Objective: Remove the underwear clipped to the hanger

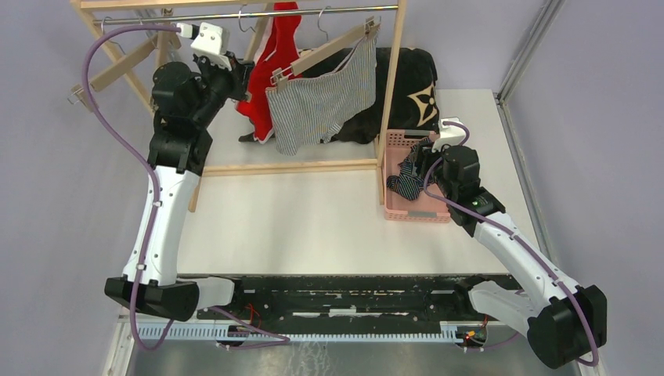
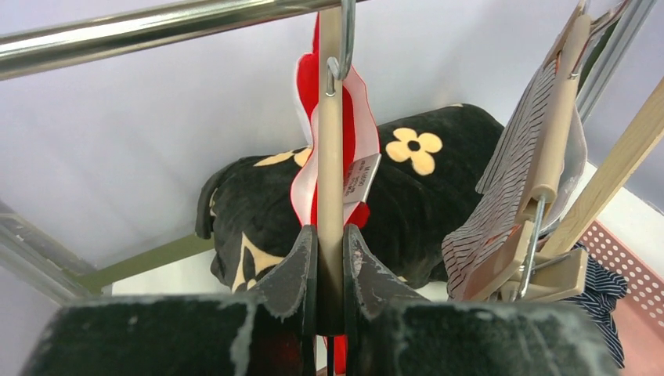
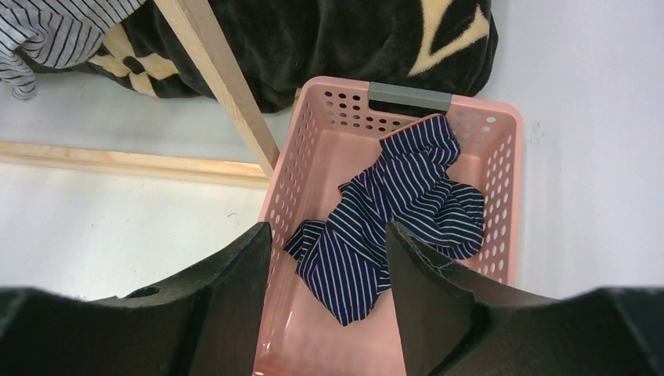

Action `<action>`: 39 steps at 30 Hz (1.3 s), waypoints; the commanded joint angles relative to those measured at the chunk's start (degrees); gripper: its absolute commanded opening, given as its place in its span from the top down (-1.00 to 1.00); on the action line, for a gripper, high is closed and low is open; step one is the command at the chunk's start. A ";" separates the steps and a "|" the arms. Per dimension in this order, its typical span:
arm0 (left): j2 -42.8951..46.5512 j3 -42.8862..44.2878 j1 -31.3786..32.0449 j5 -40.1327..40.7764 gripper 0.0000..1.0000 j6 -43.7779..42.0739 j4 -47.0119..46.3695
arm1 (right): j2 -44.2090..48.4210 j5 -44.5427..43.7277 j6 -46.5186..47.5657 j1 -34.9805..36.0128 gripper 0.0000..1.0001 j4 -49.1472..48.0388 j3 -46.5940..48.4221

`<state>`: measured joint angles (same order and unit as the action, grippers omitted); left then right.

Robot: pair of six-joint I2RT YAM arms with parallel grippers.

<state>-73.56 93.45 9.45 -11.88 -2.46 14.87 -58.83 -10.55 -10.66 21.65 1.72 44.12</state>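
Two pairs hang from the rail (image 2: 156, 31): the red pair (image 2: 308, 82) on its wooden hanger (image 2: 330, 157) and the pinstriped pair (image 1: 325, 102) just right of it, while the navy pair (image 3: 391, 219) lies in the pink basket (image 3: 313, 157). Pinched tight on that hanger's bar is the left gripper (image 2: 330, 235); the bar runs straight away from its fingers with the red cloth just beyond, so this arm is nearer. Over the basket, well apart, the right gripper (image 3: 329, 235) hangs parted and empty
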 commanded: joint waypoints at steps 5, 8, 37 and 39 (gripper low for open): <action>7.14 -3.39 0.03 5.68 0.94 -2.20 -6.94 | 0.48 0.20 0.12 0.19 -0.27 -2.92 0.09; 6.84 -3.01 0.00 6.39 0.94 -3.06 -2.46 | 0.40 0.51 -0.05 0.22 -0.27 -2.89 0.09; 47.44 -40.90 0.07 -17.92 0.94 6.81 20.38 | 1.68 21.78 -7.66 0.39 -0.26 -3.39 2.85; 49.81 -42.14 0.05 -22.61 0.94 10.49 16.87 | 1.30 26.19 -8.95 0.63 -0.25 -4.54 3.85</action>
<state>-26.94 53.80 9.45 -20.23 1.52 37.74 -58.08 5.28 -15.86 21.69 1.28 44.21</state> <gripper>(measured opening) 0.149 0.632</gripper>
